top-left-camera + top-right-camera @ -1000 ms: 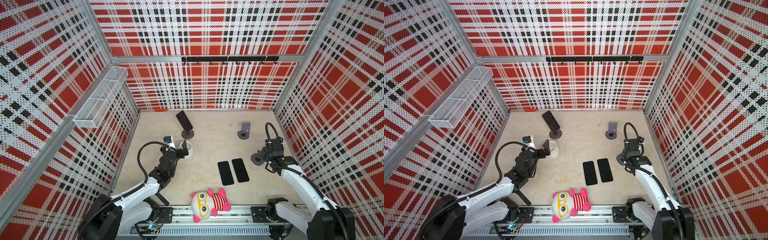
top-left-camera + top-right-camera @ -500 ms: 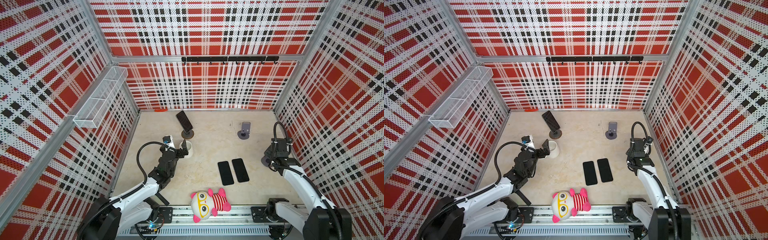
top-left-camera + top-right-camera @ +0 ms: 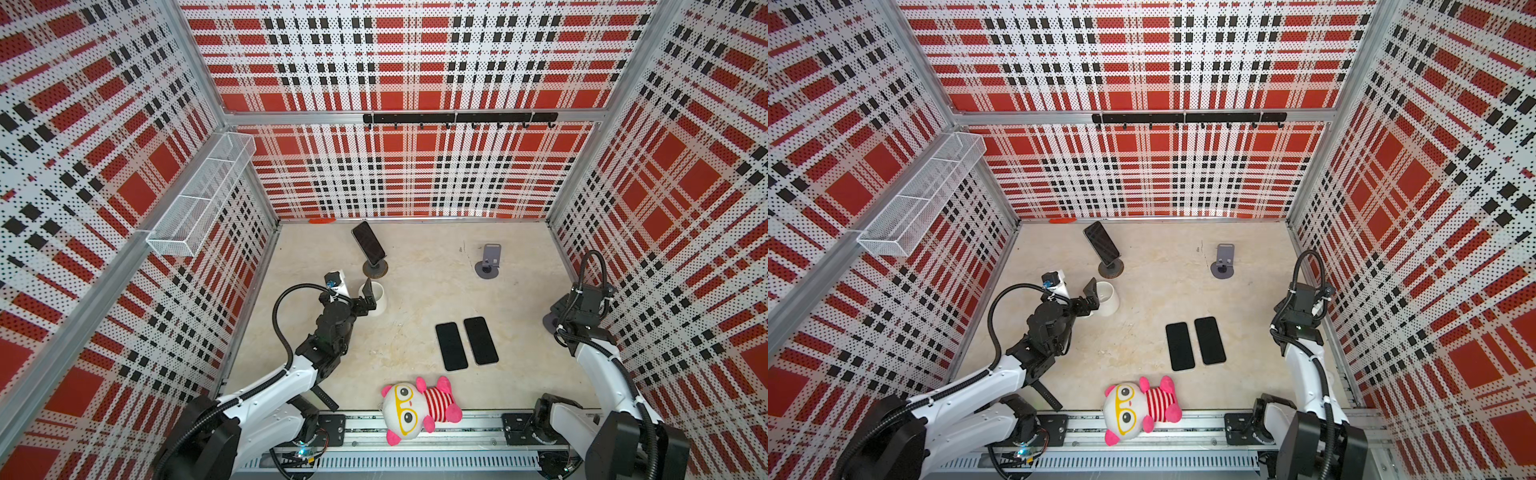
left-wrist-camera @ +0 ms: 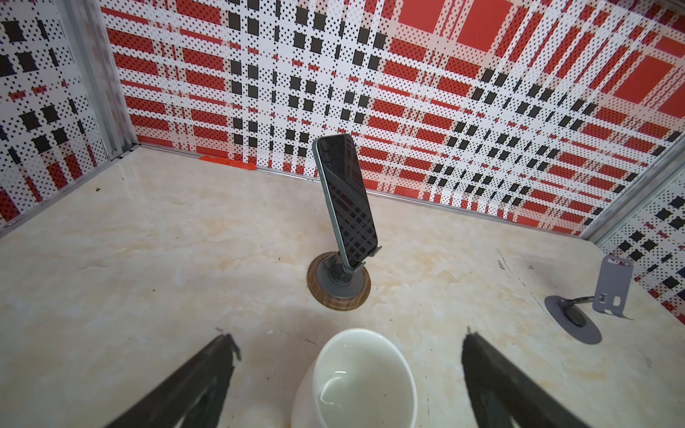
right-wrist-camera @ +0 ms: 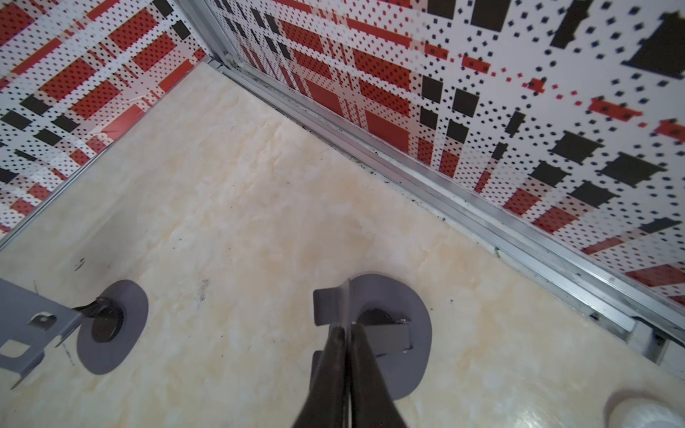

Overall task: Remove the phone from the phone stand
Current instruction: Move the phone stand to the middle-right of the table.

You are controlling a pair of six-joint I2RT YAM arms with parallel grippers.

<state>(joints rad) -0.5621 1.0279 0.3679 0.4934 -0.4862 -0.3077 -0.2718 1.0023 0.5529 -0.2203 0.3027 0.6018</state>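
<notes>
Right wrist view: the right pincer has pressed together on the thin cradle plate of an empty grey stand and drawn it toward the 3 o'clock wall, which does nothing for the task. The phone remains on the phone stand at 11 o'clock. The left pincer, spread above a white cup, faces it.

I see white cup upright on table, left of centre. Pink-and-white plush toy with yellow glasses lies at front table edge. Wire basket hangs on left wall. Black hook rail on back wall, orange strip at its foot.
</notes>
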